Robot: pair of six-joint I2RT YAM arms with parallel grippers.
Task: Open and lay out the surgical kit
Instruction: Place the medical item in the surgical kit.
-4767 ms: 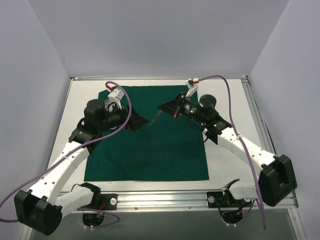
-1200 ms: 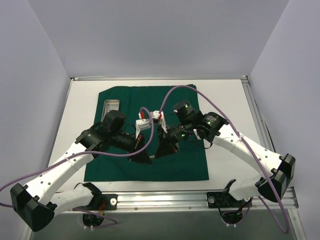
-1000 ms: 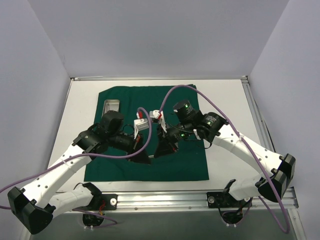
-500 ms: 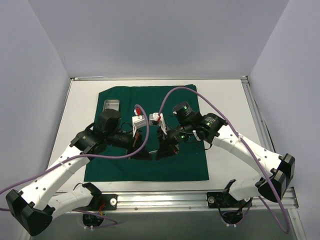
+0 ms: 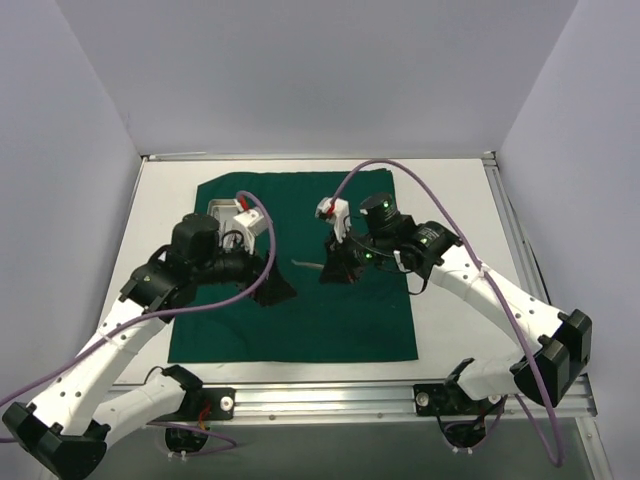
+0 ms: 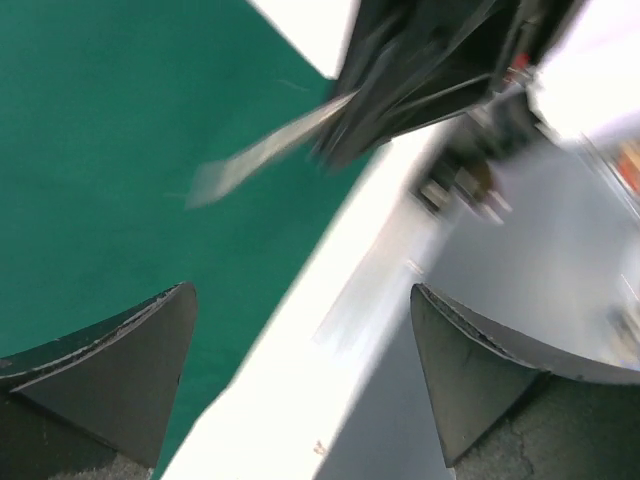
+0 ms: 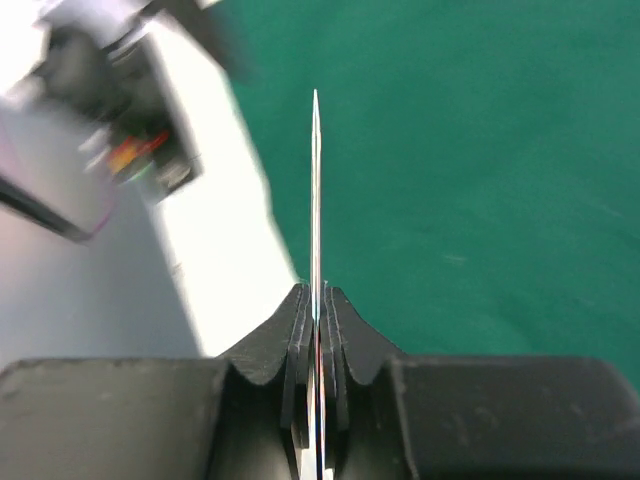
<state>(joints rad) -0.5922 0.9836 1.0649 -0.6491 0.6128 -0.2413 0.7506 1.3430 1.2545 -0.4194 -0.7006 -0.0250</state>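
Top external view: nearest the camera, the two white arms rise from their bases at the near edge of the white table (image 5: 160, 200) and reach inward over a large dark green cloth drape (image 5: 300, 330). The drape lies spread flat and square on the tabletop.

The left gripper (image 5: 272, 290) hangs over the left-centre of the cloth. In the left wrist view, the left gripper (image 6: 300, 290) has its jaws wide apart, and one dark finger (image 6: 110, 370) shows at each lower corner. Between the fingers green cloth (image 6: 90, 130) and white table are visible.

Just beyond, and to the right of it, the right gripper (image 5: 335, 272) hovers over the middle of the cloth. Its jaws are pinched tight on a thin steel instrument (image 5: 308, 265), whose free end points left towards the left gripper, well apart from it. In the right wrist view, the instrument (image 7: 315, 200) shows edge-on as a narrow sliver. It runs straight out from the closed right gripper (image 7: 315, 295) over the green cloth (image 7: 480, 170). Its handle end is hidden in the grip. The same instrument (image 6: 260, 150) appears blurred in the left wrist view.

Farther back, a small rectangular steel tray (image 5: 215, 208) sits on the cloth's far left corner, partly hidden by the left wrist.
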